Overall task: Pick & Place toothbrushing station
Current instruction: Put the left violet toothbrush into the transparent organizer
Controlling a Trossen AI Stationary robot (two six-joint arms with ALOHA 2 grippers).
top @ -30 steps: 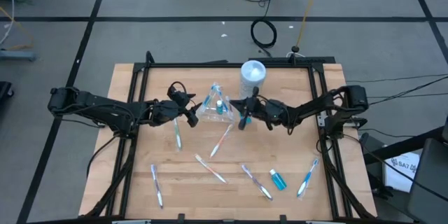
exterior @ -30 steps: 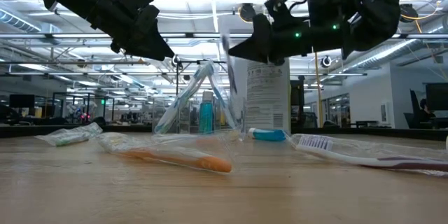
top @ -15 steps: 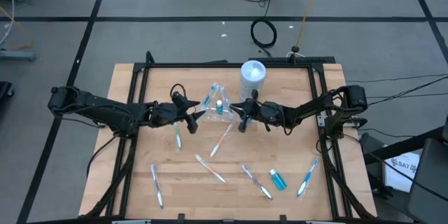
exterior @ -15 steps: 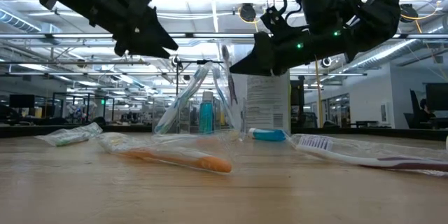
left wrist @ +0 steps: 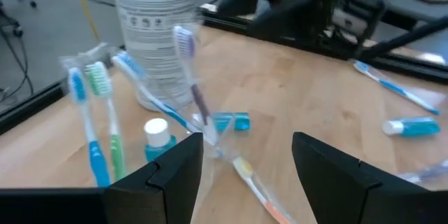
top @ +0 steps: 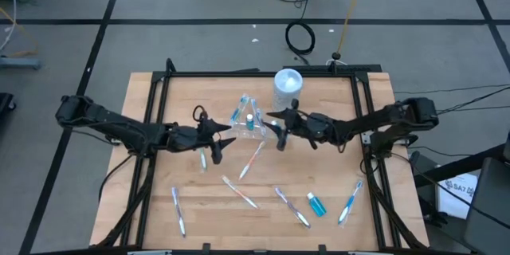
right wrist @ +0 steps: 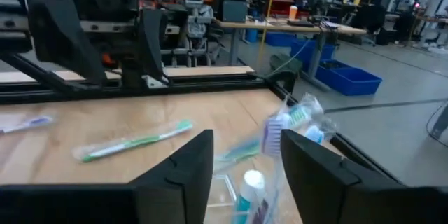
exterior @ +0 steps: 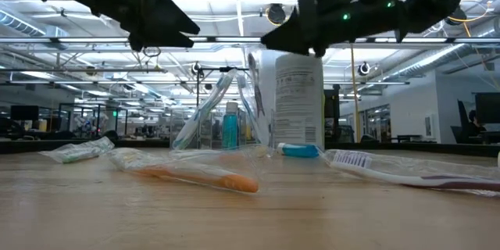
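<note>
The small clear cup (top: 249, 126) stands on the table in front of the white canister (top: 288, 84). It holds several toothbrushes and a blue tube (exterior: 230, 129). One white-and-purple toothbrush (left wrist: 190, 70) leans in it, head up. My right gripper (top: 276, 131) hovers open just right of the cup and above it, and that brush's head (right wrist: 274, 131) shows close by its fingers. My left gripper (top: 221, 141) hangs open at the cup's near left, with nothing between its fingers (left wrist: 175, 175).
Loose toothbrushes lie on the near half of the table (top: 239, 193) (top: 179, 209) (top: 292, 207) (top: 351, 201), with one (top: 252, 159) near the cup. A blue tube (top: 316, 204) lies near right and another (left wrist: 231, 120) lies by the cup. A black frame borders the tabletop (top: 366, 151).
My right gripper has opened and risen, letting go of the white-and-purple toothbrush, which now stands leaning in the cup. My left gripper has swung a little toward the table's near edge, still open.
</note>
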